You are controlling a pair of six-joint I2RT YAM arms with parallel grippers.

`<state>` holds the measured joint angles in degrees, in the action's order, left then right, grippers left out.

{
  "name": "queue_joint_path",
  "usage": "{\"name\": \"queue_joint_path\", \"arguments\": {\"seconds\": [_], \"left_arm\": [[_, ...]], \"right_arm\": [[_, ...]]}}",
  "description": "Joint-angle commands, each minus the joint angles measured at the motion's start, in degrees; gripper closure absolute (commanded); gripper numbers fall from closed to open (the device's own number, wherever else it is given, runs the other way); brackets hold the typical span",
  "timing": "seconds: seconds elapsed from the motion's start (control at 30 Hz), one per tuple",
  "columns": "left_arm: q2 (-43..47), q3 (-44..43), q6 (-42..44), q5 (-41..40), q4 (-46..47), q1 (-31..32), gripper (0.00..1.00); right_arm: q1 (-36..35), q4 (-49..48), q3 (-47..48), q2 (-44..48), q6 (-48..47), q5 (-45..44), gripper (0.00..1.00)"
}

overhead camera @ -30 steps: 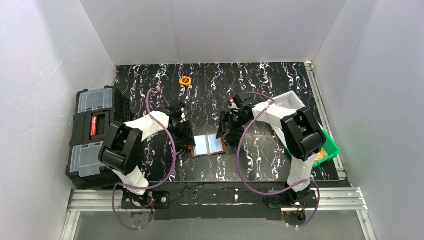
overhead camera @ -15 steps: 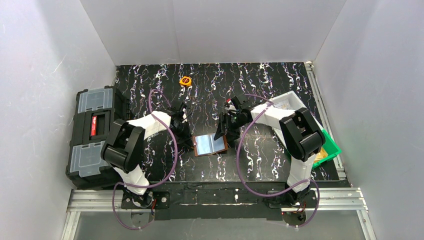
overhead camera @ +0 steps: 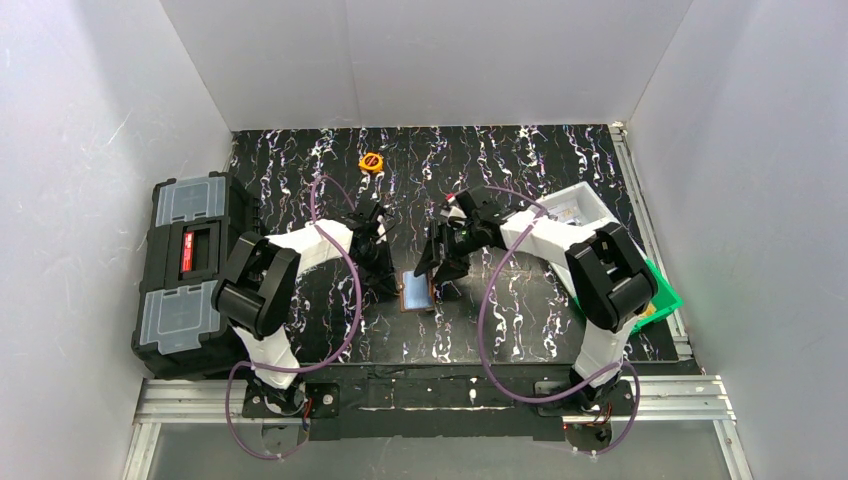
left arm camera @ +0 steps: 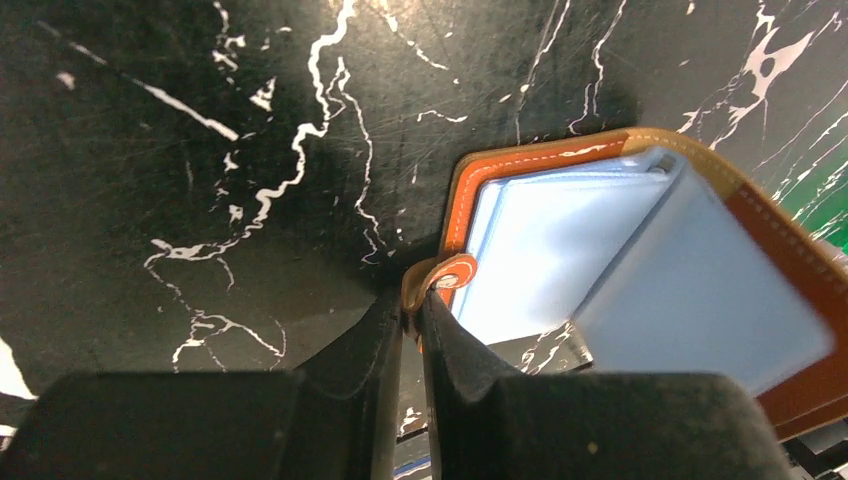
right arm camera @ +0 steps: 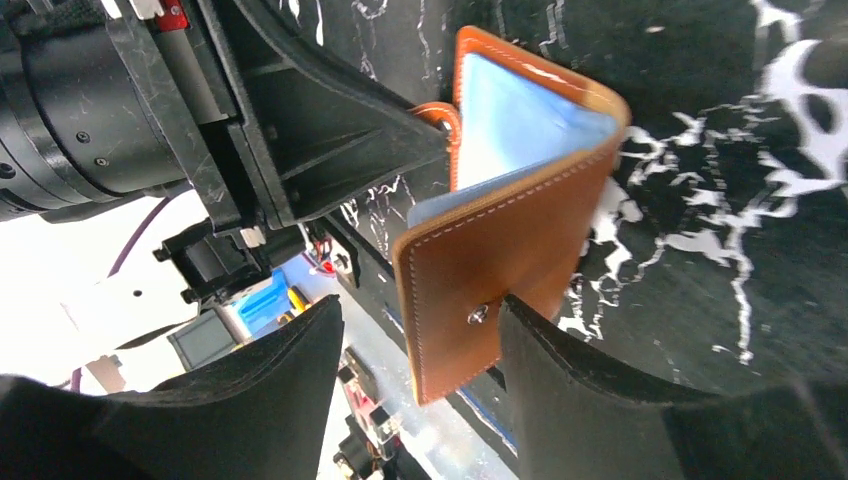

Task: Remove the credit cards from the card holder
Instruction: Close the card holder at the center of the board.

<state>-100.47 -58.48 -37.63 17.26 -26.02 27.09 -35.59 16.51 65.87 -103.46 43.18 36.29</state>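
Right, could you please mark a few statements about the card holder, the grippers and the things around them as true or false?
1. The left gripper is shut on the card holder's small strap tab. True.
2. The card holder lies flat open on the table. False: one leaf stands raised, half folded.
3. The right gripper is clamped shut. False: its jaws stand open, the raised leaf between them.
4. A round orange object lies toward the table's far edge. True.
5. The black toolbox stands at the table's right edge. False: it stands at the left edge.
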Motion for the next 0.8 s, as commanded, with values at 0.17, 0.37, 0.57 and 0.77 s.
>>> {"name": "queue_joint_path", "arguments": {"seconds": [0.17,0.37,0.57,0.77], "left_arm": [[-2.0,0.1,0.7,-1.6,-0.1,0.9,0.94],[-0.8,-0.3,1.2,-1.7,-1.6,0.9,0.92],[3.4,-2.2,2.8,-6.2,-6.9,0.5,0.82],[9.3,-4.7,4.2,-9.3,-11.7,-0.5,0.69]], "right_arm": [[-2.6,-2.4,5.3,-7.3,5.1,1.3,0.34],[-2.6,-1.4,7.1,-11.5,6.8,-1.3,0.34],[-2.6,0.4,6.8,-12.4,7.2,-3.6,0.33],[-2.5,1.2,7.4,-12.4,6.6,-3.0,0.33]]}}
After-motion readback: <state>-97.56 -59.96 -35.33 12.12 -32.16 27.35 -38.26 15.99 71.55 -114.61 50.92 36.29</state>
